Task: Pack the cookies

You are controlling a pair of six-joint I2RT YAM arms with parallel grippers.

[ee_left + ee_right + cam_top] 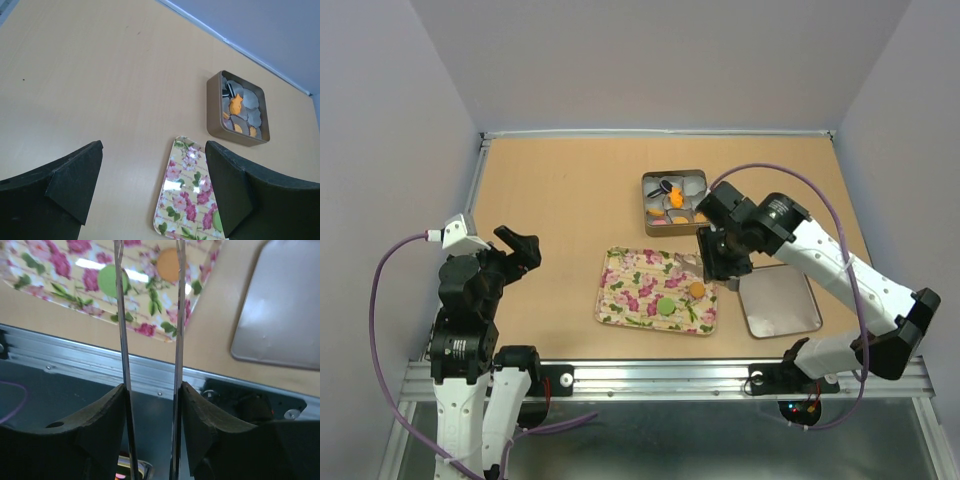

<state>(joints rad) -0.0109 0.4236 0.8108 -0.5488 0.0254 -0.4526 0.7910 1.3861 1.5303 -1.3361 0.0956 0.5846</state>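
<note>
A green cookie (pixel 666 306) and an orange cookie (pixel 697 290) lie on the floral tray (pixel 630 290). More cookies, orange (pixel 676 199) and black (pixel 667 186), sit in paper cups in the open tin (pixel 648 205). My right gripper (pixel 720 255) is part open on metal tongs (pixel 121 315) and holds them above the tray's right end. In the right wrist view the tong blades reach toward the green cookie (pixel 111 280) and the orange cookie (pixel 169 264). My left gripper (pixel 520 250) is open and empty, left of the tray. The left wrist view shows the tin (pixel 239 135) and the tray (pixel 185 195).
The tin's lid (pixel 779 300) lies upside down to the right of the tray, near the front edge; it also shows in the right wrist view (pixel 280 305). The metal rail (pixel 650 375) runs along the table's near edge. Walls close in the table on three sides.
</note>
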